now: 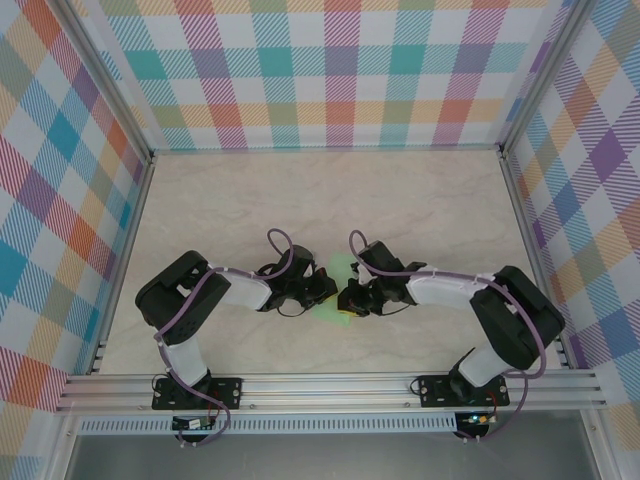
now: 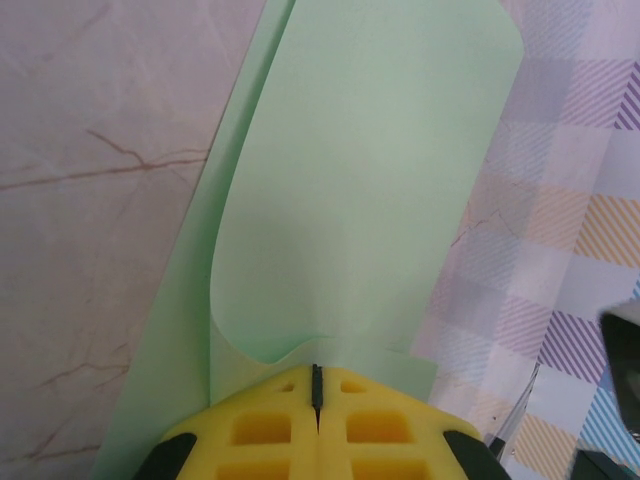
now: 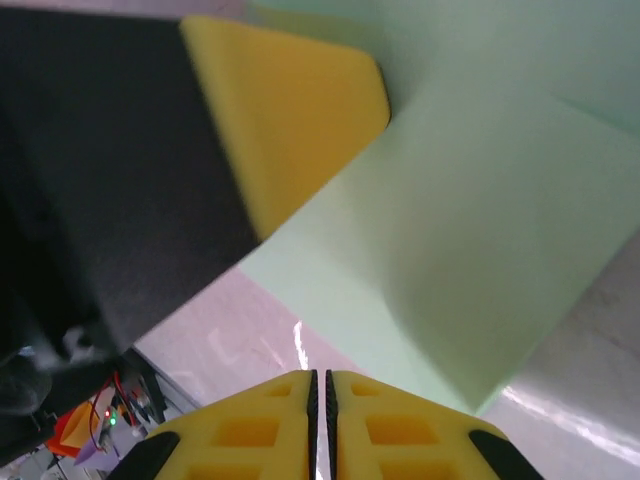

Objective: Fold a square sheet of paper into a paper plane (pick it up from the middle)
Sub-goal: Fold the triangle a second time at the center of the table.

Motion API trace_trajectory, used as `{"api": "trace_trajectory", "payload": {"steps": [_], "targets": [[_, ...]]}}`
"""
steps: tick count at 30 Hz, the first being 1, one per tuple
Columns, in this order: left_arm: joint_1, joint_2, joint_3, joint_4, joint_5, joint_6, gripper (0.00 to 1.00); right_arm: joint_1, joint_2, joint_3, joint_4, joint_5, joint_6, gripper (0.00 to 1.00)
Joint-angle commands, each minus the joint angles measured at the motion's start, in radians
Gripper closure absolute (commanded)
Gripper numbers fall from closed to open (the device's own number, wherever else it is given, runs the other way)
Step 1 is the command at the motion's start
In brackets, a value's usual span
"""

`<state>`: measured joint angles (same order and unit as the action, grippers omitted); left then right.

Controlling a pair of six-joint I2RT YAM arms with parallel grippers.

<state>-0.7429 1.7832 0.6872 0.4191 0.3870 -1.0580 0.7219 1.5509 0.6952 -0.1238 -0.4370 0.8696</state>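
1. While its jaws are pressed tight together, the left claw rests its tips on the square sheet of paper, probably pinning a fold whose flap curls up just ahead
2. The right claw is closed too, at the sheet's edge; I cannot tell if it grips
3. The sheet lies on the bench, midway between the side edges, nearer the near edge
4. The right wrist view shows the left yellow finger on the paper, which the overhead view mostly hides

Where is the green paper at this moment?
In the top view the green paper lies on the table between the left hand and the right hand; its edge meets the left hand's closed fingertips.
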Motion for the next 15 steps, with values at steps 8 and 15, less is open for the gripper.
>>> {"api": "trace_trajectory", "payload": {"steps": [8, 15], "targets": [[-0.017, 0.003, 0.003, -0.100, 0.000, 0.021, 1.00, 0.007, 0.107, -0.039, -0.080, 0.067, -0.016, 0.89], [-0.010, -0.012, 0.021, -0.136, -0.037, 0.063, 1.00, 0.007, 0.125, -0.050, -0.148, 0.090, -0.054, 0.93]]}}
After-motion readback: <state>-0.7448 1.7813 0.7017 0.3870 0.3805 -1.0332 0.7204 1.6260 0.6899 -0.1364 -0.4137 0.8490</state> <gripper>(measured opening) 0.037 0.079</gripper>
